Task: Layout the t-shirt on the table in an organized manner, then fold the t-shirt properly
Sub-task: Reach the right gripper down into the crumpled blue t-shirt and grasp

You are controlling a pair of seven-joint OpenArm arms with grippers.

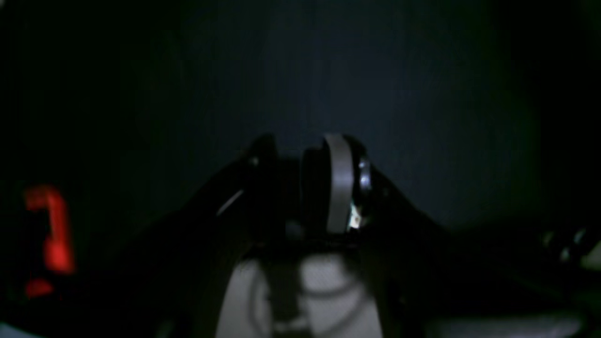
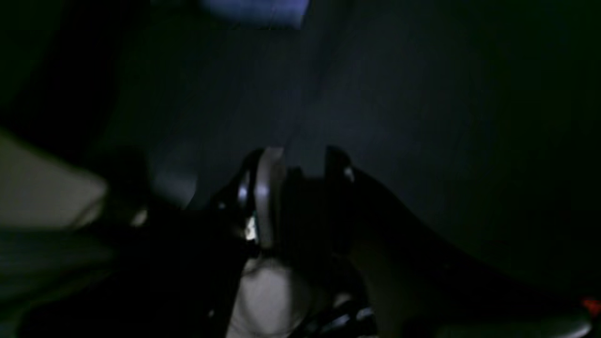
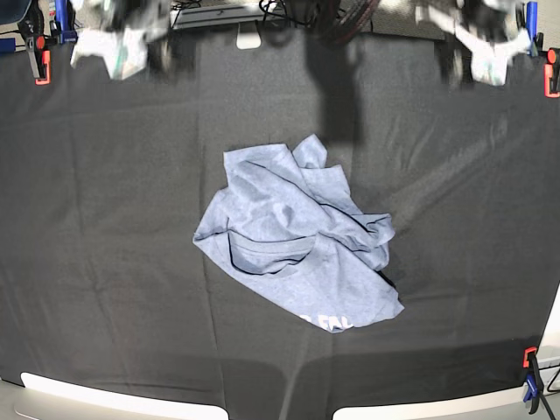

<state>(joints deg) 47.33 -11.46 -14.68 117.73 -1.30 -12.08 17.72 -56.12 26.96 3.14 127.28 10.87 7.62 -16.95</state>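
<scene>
Centrally on counter (image 3: 105,262), crumpled shirt (image 3: 297,245) lies w/ both grippers far back; left gripper (image 1: 300,183), right gripper (image 2: 300,183) slightly spread, empty.

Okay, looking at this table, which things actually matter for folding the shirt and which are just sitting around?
Part of the job:
- t-shirt, crumpled mid-table
- table, black cloth surface

Just there:
- orange clips at the far corners
- blue clip at the near edge
</scene>
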